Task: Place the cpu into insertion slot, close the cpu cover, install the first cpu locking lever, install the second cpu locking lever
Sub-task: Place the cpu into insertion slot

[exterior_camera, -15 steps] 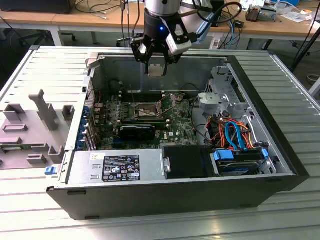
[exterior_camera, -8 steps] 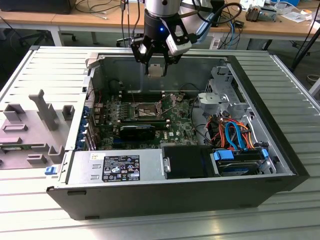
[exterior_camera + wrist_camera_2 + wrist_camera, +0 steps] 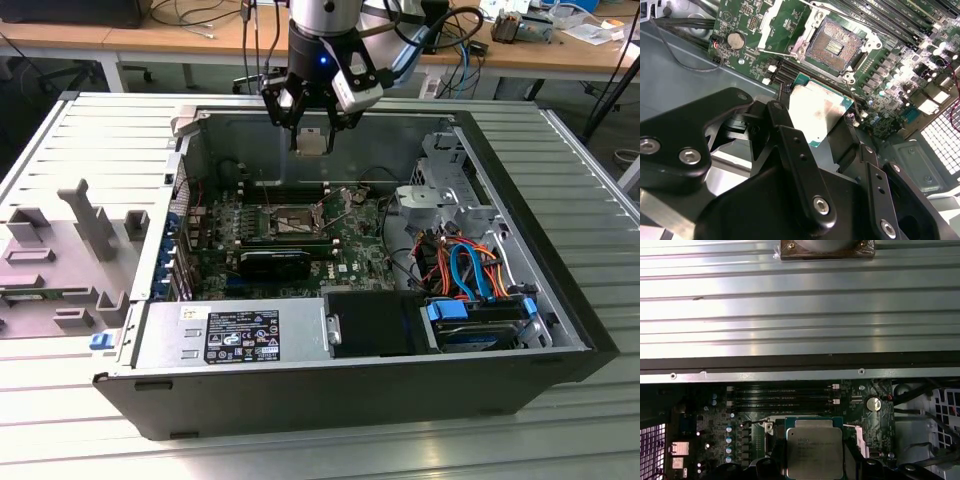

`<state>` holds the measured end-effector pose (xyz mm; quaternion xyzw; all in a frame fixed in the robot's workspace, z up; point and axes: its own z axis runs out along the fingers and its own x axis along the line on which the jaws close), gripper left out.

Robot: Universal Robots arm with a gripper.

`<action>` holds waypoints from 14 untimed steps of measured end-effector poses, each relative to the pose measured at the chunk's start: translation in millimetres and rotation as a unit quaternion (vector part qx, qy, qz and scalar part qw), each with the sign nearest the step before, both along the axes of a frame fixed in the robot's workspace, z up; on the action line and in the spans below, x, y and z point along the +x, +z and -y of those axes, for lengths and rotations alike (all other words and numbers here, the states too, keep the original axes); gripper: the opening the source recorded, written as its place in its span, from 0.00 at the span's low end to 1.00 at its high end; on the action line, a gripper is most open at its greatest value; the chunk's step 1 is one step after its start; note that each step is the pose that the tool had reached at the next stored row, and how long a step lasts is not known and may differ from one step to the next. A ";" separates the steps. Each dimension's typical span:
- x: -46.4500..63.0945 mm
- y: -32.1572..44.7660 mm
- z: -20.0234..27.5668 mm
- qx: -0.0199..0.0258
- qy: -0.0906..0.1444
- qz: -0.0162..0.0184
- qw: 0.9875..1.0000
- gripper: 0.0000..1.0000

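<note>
My gripper [image 3: 312, 128] hangs above the open computer case, near its back wall, shut on the cpu [image 3: 312, 142]. In the second wrist view the cpu [image 3: 822, 112] is a square chip with a silver top and green edge, clamped between black fingers [image 3: 790, 135]. Its silver top [image 3: 815, 450] also shows in the first wrist view. The insertion slot [image 3: 834, 46] lies on the green motherboard [image 3: 350, 250], its contacts bare inside a silvery rim. In the exterior view the slot [image 3: 283, 222] sits well below and in front of the held chip. Thin wire levers [image 3: 785, 52] stick out beside it.
A long black card [image 3: 272, 262] lies in front of the slot. The power supply [image 3: 235, 335] fills the case front; the drive cage [image 3: 450, 190] and coloured cables [image 3: 465, 270] crowd the exterior view's right. A grey fixture [image 3: 70, 250] stands outside the case.
</note>
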<state>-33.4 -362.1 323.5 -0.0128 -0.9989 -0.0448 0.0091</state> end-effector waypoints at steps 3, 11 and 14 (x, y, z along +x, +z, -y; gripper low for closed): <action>0.0 -0.5 0.2 0.000 0.000 0.000 1.000 0.55; 0.0 -2.4 1.0 0.000 0.000 0.000 1.000 0.55; 0.0 -3.8 1.7 0.000 0.000 0.000 1.000 0.55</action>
